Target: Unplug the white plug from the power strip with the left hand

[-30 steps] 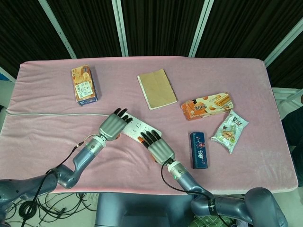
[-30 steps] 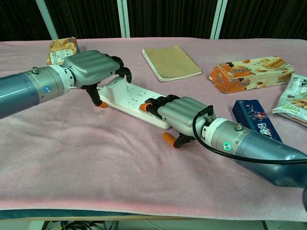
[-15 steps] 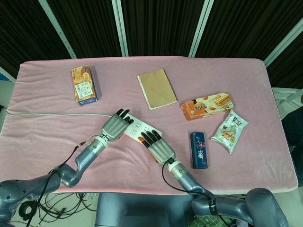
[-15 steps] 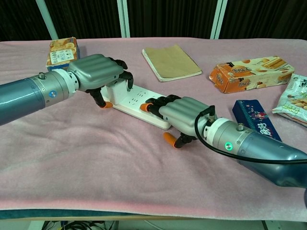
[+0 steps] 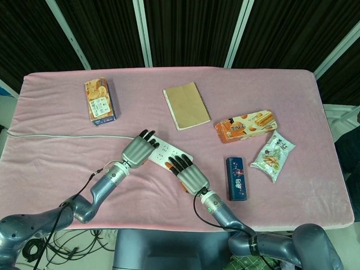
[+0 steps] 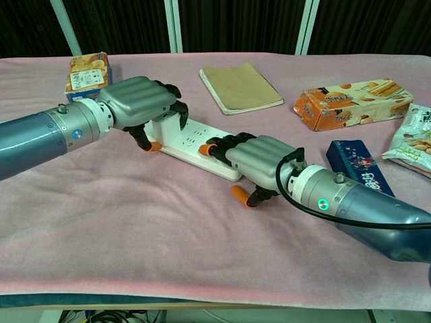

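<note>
While the left hand point(image 6: 138, 101) grips the white plug point(image 6: 163, 127), the right hand point(image 6: 259, 156) presses flat on the power strip point(image 6: 195, 142); pink table point(image 5: 292, 90) — dark curtains point(image 5: 185, 28) behind.

Notebook point(image 5: 187, 105) behind power strip point(image 5: 169, 153); snack boxes point(image 5: 245, 125) apparently right.

A pink cloth point(image 5: 67, 163) covers the table. The power strip point(image 6: 195, 141) and its plug point(image 6: 163, 128) are white. Both robot hands, left point(image 6: 138, 101) and right point(image 6: 259, 156), are silver-grey with black fingers and orange tips. At twelve o'clock lies a tan notebook point(image 5: 187, 105); the biscuit boxes point(image 5: 100, 100) point(image 5: 245, 126) are orange, the small box point(image 5: 236, 179) dark blue.
</note>
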Action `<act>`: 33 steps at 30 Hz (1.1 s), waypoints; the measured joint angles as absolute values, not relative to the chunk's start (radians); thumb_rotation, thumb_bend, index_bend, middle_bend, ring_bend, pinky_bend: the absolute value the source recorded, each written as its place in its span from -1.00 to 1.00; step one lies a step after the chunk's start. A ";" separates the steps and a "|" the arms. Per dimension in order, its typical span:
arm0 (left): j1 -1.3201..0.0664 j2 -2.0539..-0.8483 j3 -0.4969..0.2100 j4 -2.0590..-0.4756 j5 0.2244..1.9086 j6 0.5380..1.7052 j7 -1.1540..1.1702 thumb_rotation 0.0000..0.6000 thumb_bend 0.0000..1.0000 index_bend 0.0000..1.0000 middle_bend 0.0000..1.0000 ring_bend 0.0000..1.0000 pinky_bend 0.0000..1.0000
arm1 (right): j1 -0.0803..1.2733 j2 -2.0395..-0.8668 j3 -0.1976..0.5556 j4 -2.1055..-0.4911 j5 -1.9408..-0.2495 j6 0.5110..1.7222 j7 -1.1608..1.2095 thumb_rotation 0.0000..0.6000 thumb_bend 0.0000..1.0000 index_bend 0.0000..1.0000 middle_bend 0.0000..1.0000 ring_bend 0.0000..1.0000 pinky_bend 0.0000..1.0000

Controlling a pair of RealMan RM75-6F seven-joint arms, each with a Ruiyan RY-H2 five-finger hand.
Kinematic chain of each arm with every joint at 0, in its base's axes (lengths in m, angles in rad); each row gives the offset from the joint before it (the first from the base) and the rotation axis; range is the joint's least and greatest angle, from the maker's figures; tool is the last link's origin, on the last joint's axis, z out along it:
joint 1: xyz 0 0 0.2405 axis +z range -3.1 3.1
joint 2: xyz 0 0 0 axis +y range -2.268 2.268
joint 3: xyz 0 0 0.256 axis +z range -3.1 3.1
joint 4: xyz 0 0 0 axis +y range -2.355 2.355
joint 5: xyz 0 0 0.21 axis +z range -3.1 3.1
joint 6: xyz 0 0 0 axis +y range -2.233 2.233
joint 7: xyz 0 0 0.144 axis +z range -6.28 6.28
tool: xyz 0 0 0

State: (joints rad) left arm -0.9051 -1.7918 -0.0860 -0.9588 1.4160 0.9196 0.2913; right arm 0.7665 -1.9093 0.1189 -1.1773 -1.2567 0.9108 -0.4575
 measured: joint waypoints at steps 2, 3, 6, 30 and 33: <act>-0.904 -1.795 -0.085 -0.954 1.420 0.925 0.290 1.00 -0.22 -0.12 -0.08 -0.72 -0.60 | 0.766 -1.909 0.118 -1.178 -1.258 0.911 -0.458 1.00 0.02 -1.00 -1.00 -1.00 -0.89; -0.904 -1.797 -0.085 -0.951 1.422 0.927 0.288 1.00 -0.16 -0.10 -0.05 -0.71 -0.59 | 0.766 -1.909 0.118 -1.179 -1.258 0.911 -0.459 1.00 0.02 -1.00 -1.00 -1.00 -0.89; -0.903 -1.803 -0.085 -0.943 1.428 0.934 0.284 1.00 -0.04 -0.05 0.01 -0.66 -0.59 | 0.765 -1.908 0.118 -1.181 -1.258 0.910 -0.461 1.00 0.02 -1.00 -1.00 -1.00 -0.89; -0.913 -1.775 -0.110 -0.978 1.400 0.875 0.253 1.00 0.31 0.31 0.32 -0.40 -0.49 | 0.769 -1.898 0.123 -1.200 -1.248 0.897 -0.481 1.00 0.03 -1.00 -1.00 -1.00 -0.89; -0.921 -1.756 -0.119 -1.005 1.379 0.841 0.265 1.00 0.34 0.33 0.34 -0.38 -0.47 | 0.771 -1.894 0.122 -1.206 -1.246 0.891 -0.485 1.00 0.02 -1.00 -1.00 -1.00 -0.89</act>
State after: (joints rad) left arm -0.9213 -1.7560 -0.1189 -1.0049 1.3793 0.8410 0.2651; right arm 0.7715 -1.8940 0.1225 -1.2062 -1.2463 0.8907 -0.4847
